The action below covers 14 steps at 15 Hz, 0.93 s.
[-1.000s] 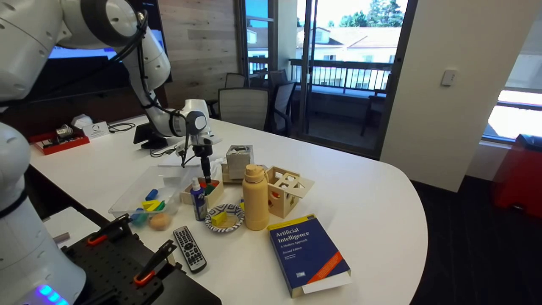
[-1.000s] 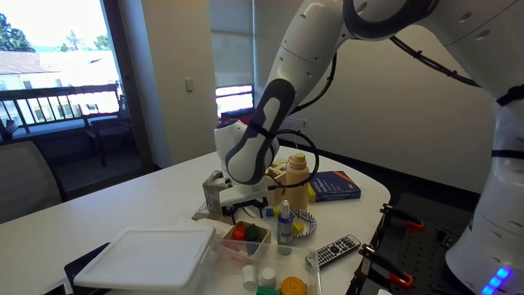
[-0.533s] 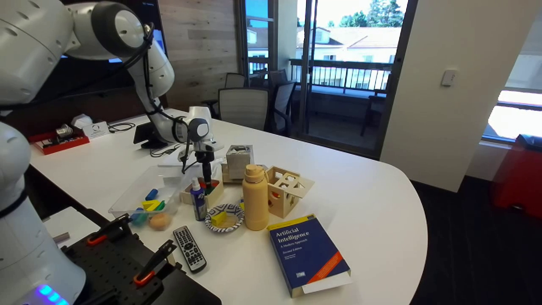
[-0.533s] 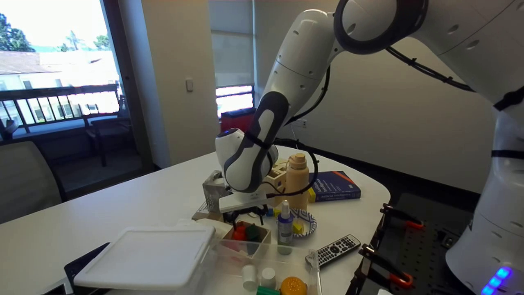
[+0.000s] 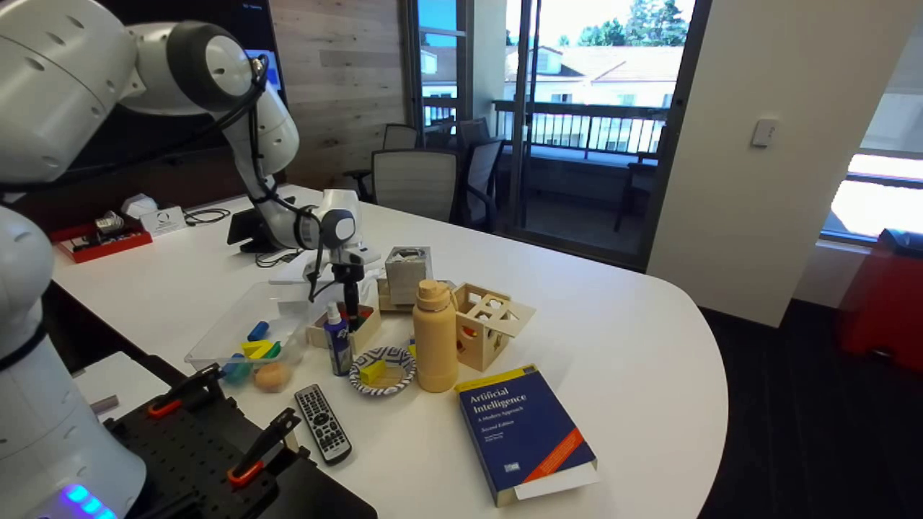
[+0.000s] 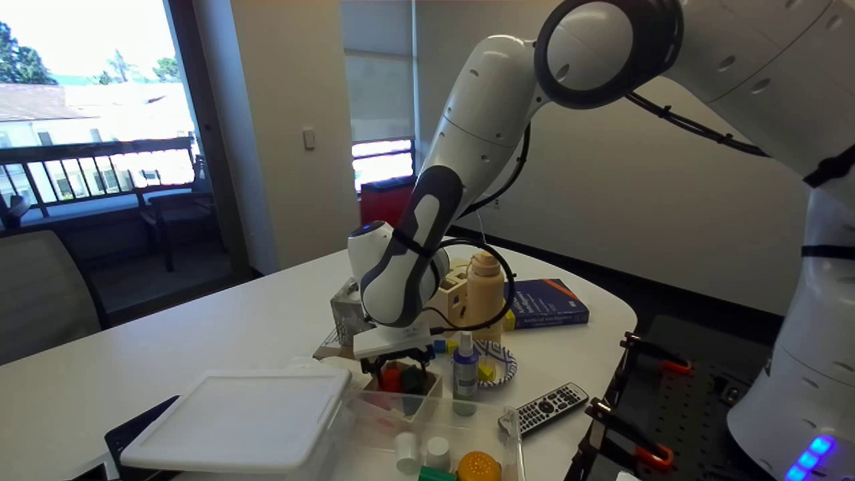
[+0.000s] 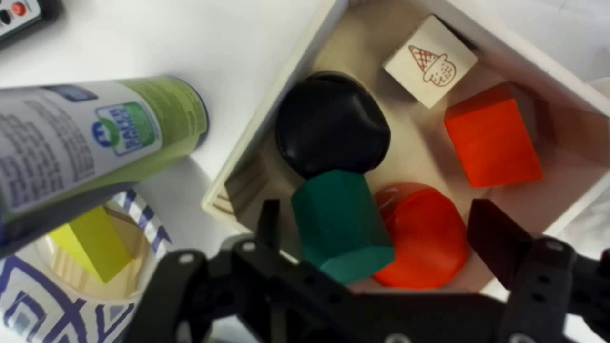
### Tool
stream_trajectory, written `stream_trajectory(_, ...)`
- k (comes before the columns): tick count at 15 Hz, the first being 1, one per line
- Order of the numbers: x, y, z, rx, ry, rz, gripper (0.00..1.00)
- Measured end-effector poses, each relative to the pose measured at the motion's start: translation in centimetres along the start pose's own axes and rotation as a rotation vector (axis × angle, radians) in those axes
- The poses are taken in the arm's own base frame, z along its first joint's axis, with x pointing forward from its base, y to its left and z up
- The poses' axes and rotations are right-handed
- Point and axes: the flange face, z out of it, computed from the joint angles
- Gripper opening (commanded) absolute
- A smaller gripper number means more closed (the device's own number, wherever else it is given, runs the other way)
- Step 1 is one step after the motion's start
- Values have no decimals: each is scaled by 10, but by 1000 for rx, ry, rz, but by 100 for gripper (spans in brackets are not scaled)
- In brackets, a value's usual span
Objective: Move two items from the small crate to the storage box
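The black Robotiq gripper (image 7: 381,226) reaches down over the small pale wooden crate (image 7: 524,56), unclenched, its two fingers standing wide apart. In the wrist view, a dark green faceted prism (image 7: 336,219) and a glossy red rounded piece (image 7: 426,243) lie side by side between those fingers; whether a fingertip touches either one is not clear. Both are in the crate, along with a glossy black rounded piece (image 7: 333,126) just beside the prism, an orange-red block (image 7: 493,143) and a pale wooden cube (image 7: 431,62) printed with an ice-cream cone.

The clear plastic storage box (image 5: 234,324) sits just beside the crate on the white table (image 5: 613,346). In an exterior view it holds a blue cylinder (image 5: 258,331) and a yellow piece (image 5: 257,349); an orange round piece with a dotted top (image 6: 478,466) also shows inside.

A purple spray bottle with a white nozzle (image 5: 337,342) stands upright near the crate, next to a blue-and-white patterned bowl (image 5: 382,391) with a yellow block (image 5: 373,372) in it. Beside the bowl stands a tan flask (image 5: 435,346). A black-and-silver remote control (image 5: 323,423) and a thick blue textbook (image 5: 526,432) lie flat on the table.
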Motion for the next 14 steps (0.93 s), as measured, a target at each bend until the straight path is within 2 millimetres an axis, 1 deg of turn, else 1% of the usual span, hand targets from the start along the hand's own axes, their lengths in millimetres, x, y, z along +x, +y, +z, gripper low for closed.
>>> stream_trajectory(2,0,-2,2,-2,5,-4,58)
stream_trajectory(3,0,-3,2,-2,7,-5,49)
stream_trajectory(7,0,-4,3,-5,8,-6,22)
stream_trajectory(8,1,-5,2,-5,9,-7,19)
stream_trajectory(9,1,-6,1,-4,10,-7,19)
stream_trajectory(14,1,-8,0,-6,16,-11,19)
